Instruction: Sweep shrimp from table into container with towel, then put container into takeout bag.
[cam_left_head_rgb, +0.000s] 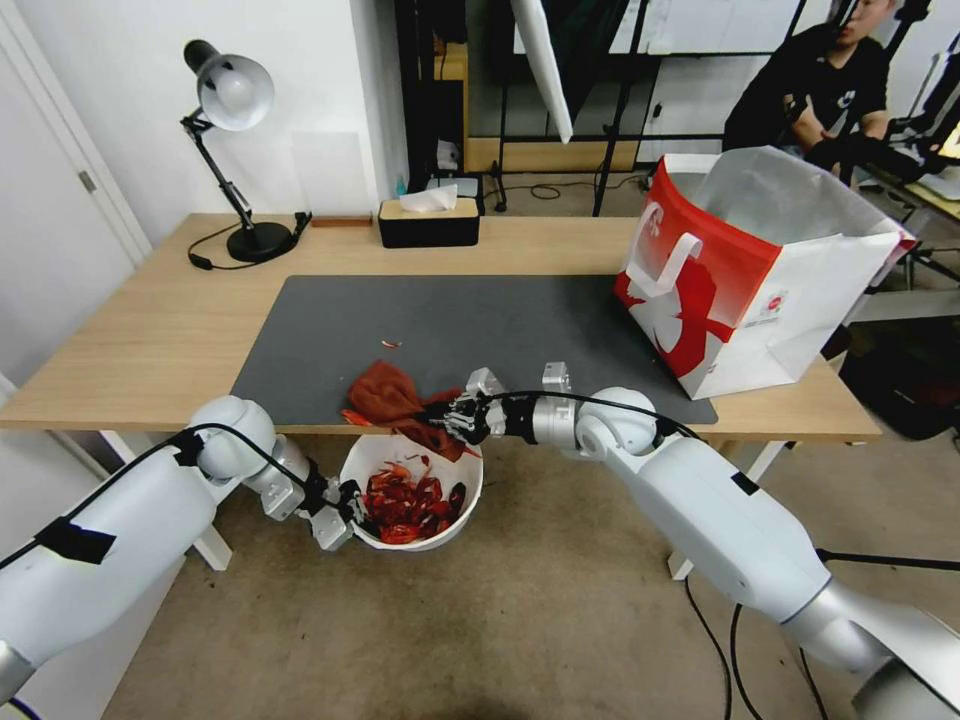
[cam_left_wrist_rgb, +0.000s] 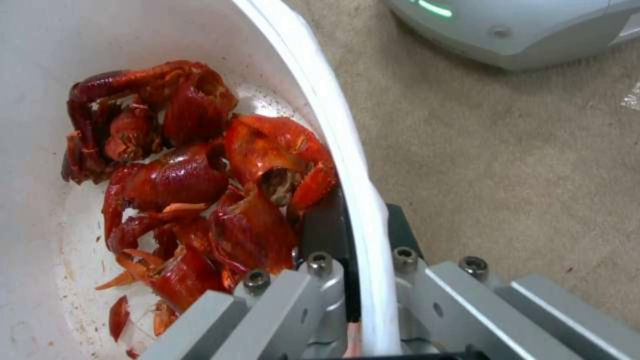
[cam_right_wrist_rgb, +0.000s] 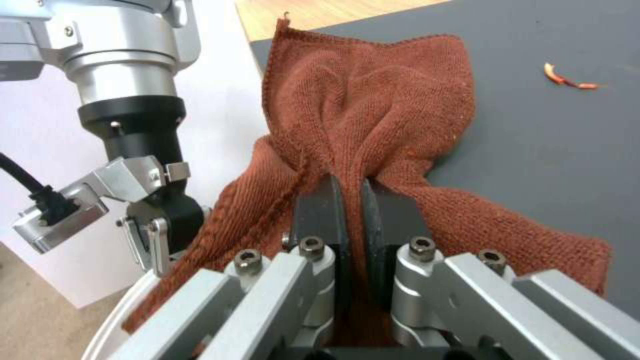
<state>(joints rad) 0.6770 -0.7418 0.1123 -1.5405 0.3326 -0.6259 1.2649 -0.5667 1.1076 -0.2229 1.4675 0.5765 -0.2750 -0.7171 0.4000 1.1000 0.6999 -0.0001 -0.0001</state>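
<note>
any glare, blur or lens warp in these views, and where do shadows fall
Head view: wide-lens warp bows the table edge and stretches both arms; the unlit lamp's shade just looks pale. Left wrist view: shiny highlights on the wet shrimp, the container rim glares white, soft overall. Right wrist view: the towel weave is fairly crisp, folds shadowed; the nearest gripper metal is blurred.

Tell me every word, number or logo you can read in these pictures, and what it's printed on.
No text can be read here.
Takeout bag: a small round red logo on its white side, too small to read; the white print on its red side is a figure, not letters.
Container, towel, tissue box: no lettering visible.
</note>
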